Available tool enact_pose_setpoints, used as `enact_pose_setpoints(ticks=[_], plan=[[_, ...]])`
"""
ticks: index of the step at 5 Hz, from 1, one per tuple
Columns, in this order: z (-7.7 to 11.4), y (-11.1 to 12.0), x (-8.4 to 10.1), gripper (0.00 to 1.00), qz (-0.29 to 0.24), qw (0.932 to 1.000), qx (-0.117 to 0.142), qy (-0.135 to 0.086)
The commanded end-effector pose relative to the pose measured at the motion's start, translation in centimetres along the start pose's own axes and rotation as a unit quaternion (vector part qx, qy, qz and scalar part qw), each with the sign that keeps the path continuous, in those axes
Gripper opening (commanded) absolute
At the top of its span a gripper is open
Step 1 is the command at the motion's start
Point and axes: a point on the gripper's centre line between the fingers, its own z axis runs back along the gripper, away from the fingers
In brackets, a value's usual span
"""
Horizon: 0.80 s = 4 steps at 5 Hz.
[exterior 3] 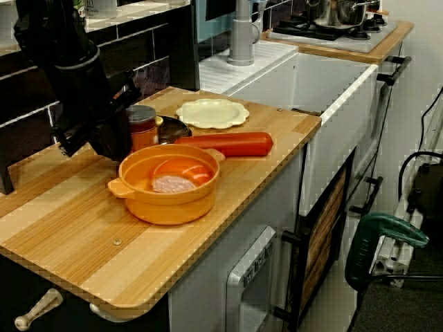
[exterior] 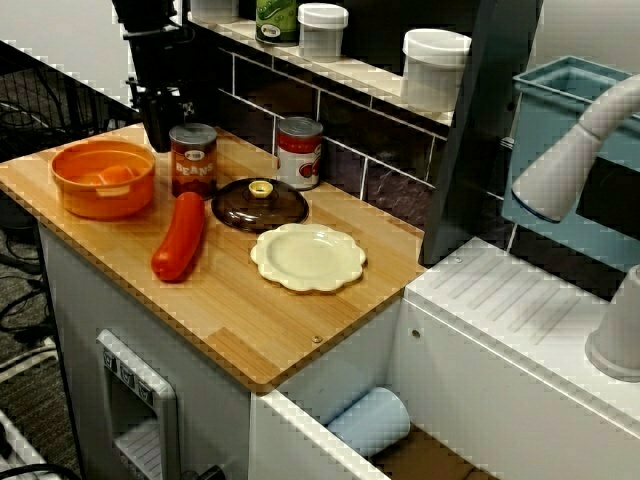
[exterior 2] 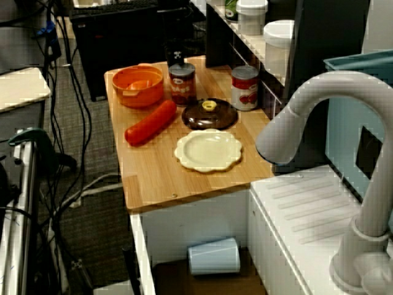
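The orange pot [exterior 3: 169, 190] sits low centre in the view along the counter, its contents unclear; behind it, at centre left, the black gripper [exterior 3: 112, 144] points down at a slant just beside the brown can [exterior 3: 142, 128]; its dark fingers blur into shadow, so I cannot tell their spread; its upper part is cropped.

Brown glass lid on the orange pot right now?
No, the brown glass lid lies flat on the wooden counter beside the cream plate, and the orange pot stands uncovered.
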Motion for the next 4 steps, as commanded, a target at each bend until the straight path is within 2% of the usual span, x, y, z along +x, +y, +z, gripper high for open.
enact_pose_setpoints(ticks=[1, 2, 4], plan=[[3.2, -1.5, -0.4, 0.00, -0.023, 0.9994, 0.004, -0.026], [3.1, -2.1, -0.6, 0.00, -0.028, 0.9994, -0.010, -0.018], [2.9, -3.3, -1.5, 0.00, -0.041, 0.9988, -0.024, -0.012]])
